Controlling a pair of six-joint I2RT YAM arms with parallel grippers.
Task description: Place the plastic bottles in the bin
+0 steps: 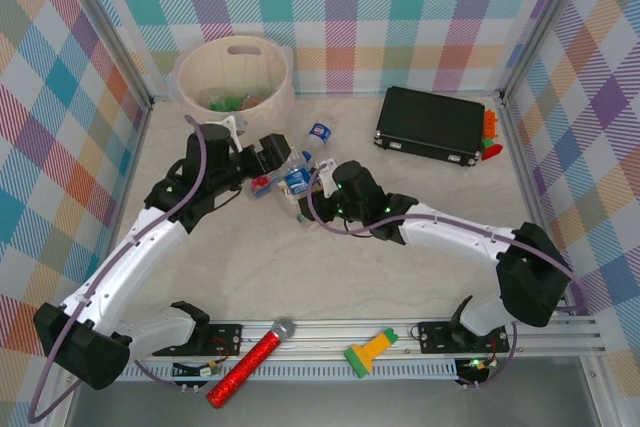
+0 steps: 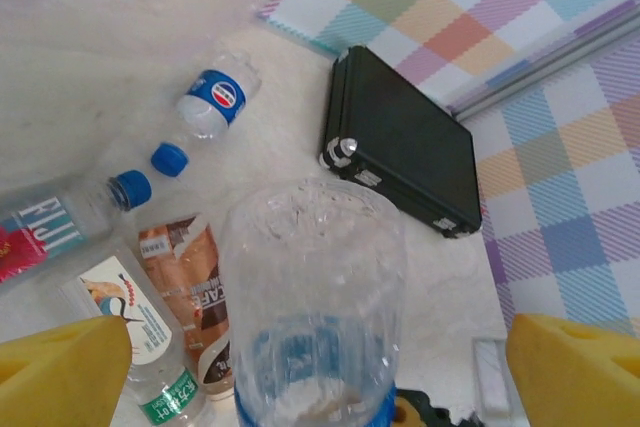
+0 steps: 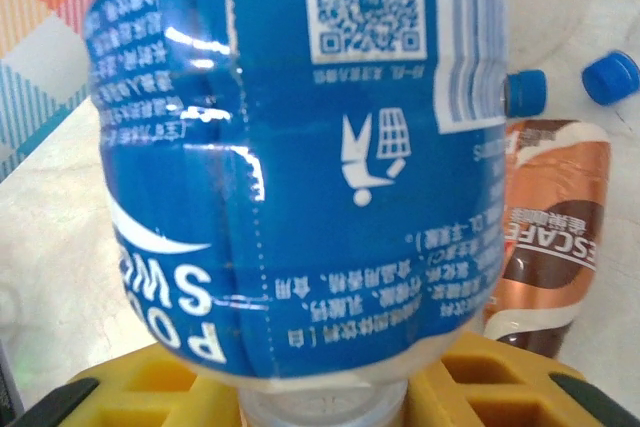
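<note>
a: where's the pocari sweat bottle (image 3: 290,147) rn?
b: in the right gripper (image 3: 325,397). jaws clenched on its clear end just past the blue label, prob the neck end. rest of the body sticks out ahead of the jaws.
a: left gripper (image 2: 315,372)?
b: spread wide, one yellow finger each side of that same bottle. gaps both sides, not touching afaict.
a: how'll it handle?
b: looks empty, so v light. thin plastic, i'd expect it to dent under a hard squeeze, and the film label's prob slick. best hold imo is across the labelled mid-body w/ gentle pressure, or at the neck where it's stiffer.
a: other bottles?
b: lying on the table beyond the left jaws: nescafe bottle (image 2: 190,287), fiji bottle (image 2: 55,222), pepsi bottle (image 2: 215,97). black case (image 2: 400,147) further out.
a: bin (image 1: 262,55)?
b: off to one side of the left jaws, near. further from the right jaws. some green stuff inside, likely bottles.
</note>
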